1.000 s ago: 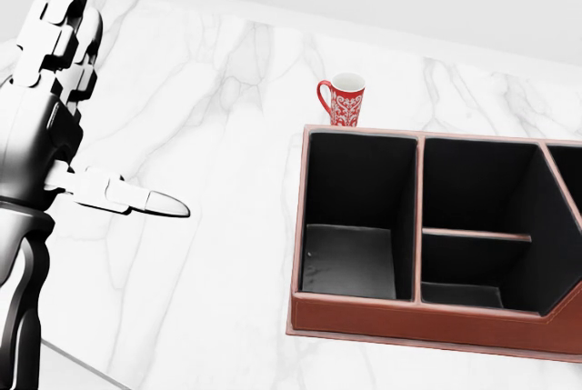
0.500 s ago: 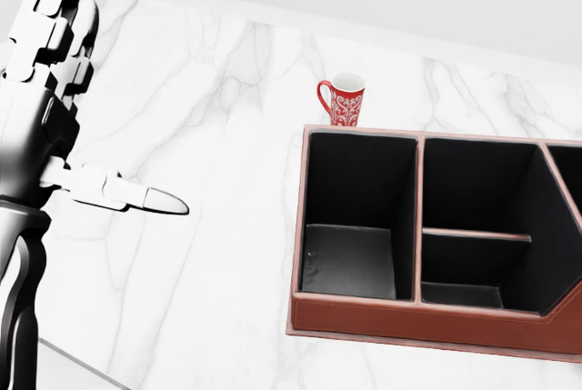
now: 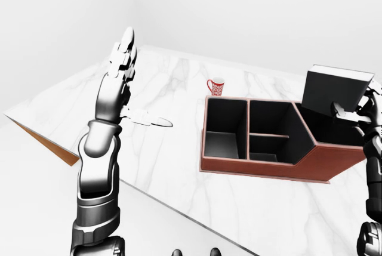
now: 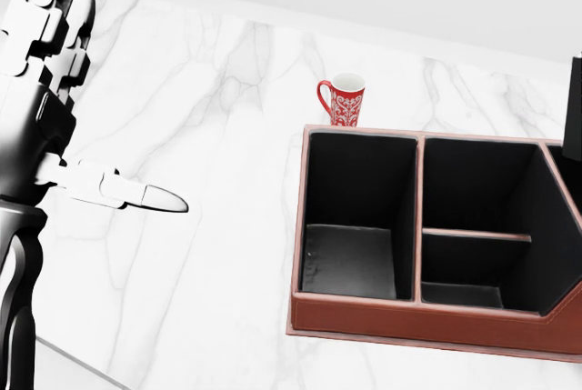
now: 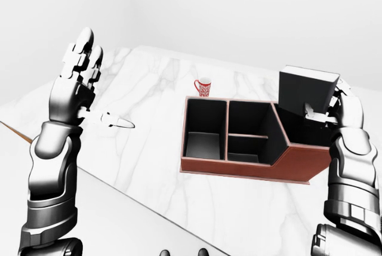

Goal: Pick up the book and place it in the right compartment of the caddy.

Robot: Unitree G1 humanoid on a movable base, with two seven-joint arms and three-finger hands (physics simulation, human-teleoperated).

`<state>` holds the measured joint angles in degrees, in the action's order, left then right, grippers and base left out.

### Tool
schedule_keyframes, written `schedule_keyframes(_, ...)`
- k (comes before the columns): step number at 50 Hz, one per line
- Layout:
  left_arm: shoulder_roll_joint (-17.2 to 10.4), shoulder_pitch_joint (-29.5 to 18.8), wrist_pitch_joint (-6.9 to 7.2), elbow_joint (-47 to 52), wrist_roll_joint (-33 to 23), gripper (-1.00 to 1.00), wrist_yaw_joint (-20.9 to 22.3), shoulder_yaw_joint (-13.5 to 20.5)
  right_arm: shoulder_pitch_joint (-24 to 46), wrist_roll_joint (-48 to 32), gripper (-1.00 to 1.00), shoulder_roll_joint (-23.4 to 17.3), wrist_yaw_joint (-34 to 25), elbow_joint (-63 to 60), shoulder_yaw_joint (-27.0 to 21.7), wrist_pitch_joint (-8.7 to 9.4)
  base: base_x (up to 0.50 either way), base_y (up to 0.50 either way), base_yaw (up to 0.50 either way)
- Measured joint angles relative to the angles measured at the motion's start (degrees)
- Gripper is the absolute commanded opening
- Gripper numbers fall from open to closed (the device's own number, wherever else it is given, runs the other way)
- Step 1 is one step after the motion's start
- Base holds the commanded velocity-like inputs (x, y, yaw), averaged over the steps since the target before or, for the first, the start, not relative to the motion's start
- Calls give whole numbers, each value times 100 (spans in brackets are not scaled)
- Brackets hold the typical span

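Note:
The black book (image 5: pixel 303 91), white page edge on top, hangs tilted over the caddy's right, slanted compartment (image 5: pixel 298 133). My right hand (image 5: pixel 327 105) is shut on the book's right side. In the head view only a black sliver of the book (image 4: pixel 575 108) shows at the right edge. The red-brown caddy (image 4: pixel 418 315) with black insides stands on the marble table, and its left and middle compartments hold nothing. My left hand (image 3: pixel 142 86) is raised at the left with its fingers spread, open and holding nothing, well apart from the caddy.
A red patterned mug (image 4: pixel 344 101) stands just above the caddy's top-left corner in the head view. The white marble table (image 3: pixel 167 154) ends in a slanting edge toward the bottom left, with a brown side (image 3: pixel 51 144) showing.
A black sliver of the book has come into the head view at its right edge. My left hand has drifted slightly left. The caddy and mug have not moved.

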<state>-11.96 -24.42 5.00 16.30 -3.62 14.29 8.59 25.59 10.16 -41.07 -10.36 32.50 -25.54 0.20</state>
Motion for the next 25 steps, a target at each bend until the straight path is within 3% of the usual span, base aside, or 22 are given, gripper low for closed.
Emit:
schedule_keyframes(6,2,7,0,3,-2,100,-3,-2,-20,3,-100,8,4,72,12,-60,0,0,0)
schedule_keyframes(25,-12,-18,0,-31,-14,100,11,0,-59,33,-100,-64,3,39,-45,-17,0,0,0)
